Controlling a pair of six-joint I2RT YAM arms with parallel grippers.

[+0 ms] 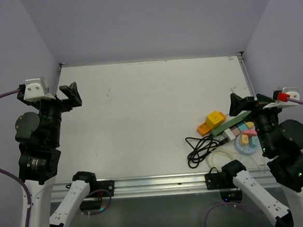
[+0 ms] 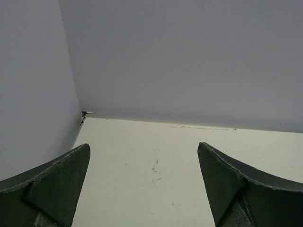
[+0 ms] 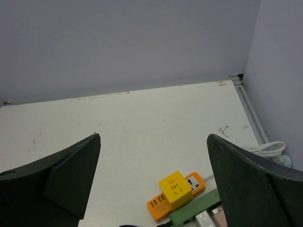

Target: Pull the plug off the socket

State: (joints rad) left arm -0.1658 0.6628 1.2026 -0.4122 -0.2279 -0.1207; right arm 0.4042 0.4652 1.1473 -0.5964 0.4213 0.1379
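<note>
Right wrist view: approach stage judged; right gripper (image 3: 152,137) spread, empty. Right should descend onto yellow plug (image 3: 175,189), lower centre.

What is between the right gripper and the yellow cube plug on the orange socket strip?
Nothing visible. The open right gripper faces the yellow cube plug atop the orange socket strip. A green bar lies beside the strip, not over the plug.

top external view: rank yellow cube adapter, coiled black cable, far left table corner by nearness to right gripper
1. yellow cube adapter, just left of the right gripper
2. coiled black cable, farther left, nearer the front
3. far left table corner, opposite side
</note>
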